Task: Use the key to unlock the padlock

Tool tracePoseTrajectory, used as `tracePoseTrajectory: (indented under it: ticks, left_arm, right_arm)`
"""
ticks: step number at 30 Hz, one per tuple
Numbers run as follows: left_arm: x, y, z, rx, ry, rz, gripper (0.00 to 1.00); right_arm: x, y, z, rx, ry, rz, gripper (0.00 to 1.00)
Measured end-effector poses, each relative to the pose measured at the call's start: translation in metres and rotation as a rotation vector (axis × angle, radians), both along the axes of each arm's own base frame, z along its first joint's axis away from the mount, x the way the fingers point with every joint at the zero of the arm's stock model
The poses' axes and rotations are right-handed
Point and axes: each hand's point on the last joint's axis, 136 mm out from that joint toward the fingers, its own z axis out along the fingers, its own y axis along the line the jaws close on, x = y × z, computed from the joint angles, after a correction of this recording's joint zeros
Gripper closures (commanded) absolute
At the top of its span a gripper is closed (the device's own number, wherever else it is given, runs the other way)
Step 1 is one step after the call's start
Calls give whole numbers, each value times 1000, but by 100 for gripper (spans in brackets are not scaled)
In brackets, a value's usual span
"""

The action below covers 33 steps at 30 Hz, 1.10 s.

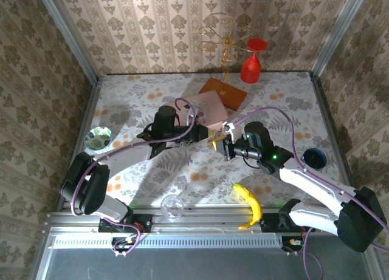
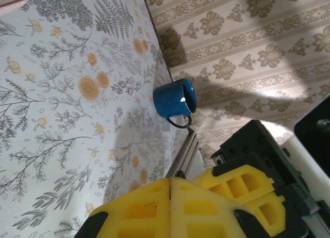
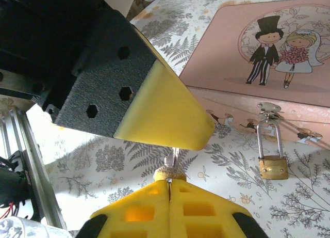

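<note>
At the middle of the desk (image 1: 134,92), we see two arms reaching in from the near edge and meeting tip to tip just in front of one pink box (image 3: 232,52). The left arm (image 1: 130,152) stretches in from the left, and its left gripper (image 2: 170,184) has its yellow fingers (image 2: 139,209) pressed flat together. The right arm (image 1: 310,180) comes in from the right, and the right gripper (image 3: 169,187) is closed on one small key (image 3: 170,168). The key's pale blade sticks out past the fingertips toward the left gripper's finger; whether they touch we cannot tell. One tiny brass padlock (image 3: 273,167) hangs by its thin shackle from the latch (image 3: 269,111) on the box's front wall, near both grippers. Its long axis runs straight away from the box, shackle at the latch, body out over the desk. Farther off we count one blue cup (image 2: 175,101) and one banana (image 1: 249,206).
</note>
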Motion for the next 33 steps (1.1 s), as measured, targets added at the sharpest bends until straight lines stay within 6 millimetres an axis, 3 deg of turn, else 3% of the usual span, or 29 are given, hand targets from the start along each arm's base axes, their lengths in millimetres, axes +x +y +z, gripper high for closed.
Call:
tracePoseTrajectory:
  ticks: [2,6,10,12,14,20,26,30,31,33]
  left_arm:
    - [1,1,1,-2,-4,3,100]
    - [-1,7,3,-7,-33,19,100]
    - [2,18,23,-9,-152,53,100]
    - [0,23,38,-20,-234,55,100]
    - [-6,27,54,-37,-329,46,100]
    - [-22,35,86,-74,-540,2,100]
    - [-30,37,98,-94,-654,-34,100]
    - [-36,35,109,-143,-703,-64,100]
    - [-38,35,113,-159,-719,-71,100]
    - [-40,34,119,-185,-744,-82,100]
  right_arm:
    - [0,0,1,5,-2,-2,98]
    - [0,0,1,28,-12,-7,75]
    - [-7,-9,-6,58,5,-34,39]
    - [-9,-13,-6,77,8,-49,25]
    - [-9,-16,-2,102,9,-68,0]
    - [-8,-19,25,205,-10,-107,0]
    - [-2,-23,63,375,-34,-130,0]
    - [-1,-24,77,444,-31,-130,0]
    - [-2,-23,80,460,-32,-123,6]
    - [-5,-19,89,493,-42,-89,29]
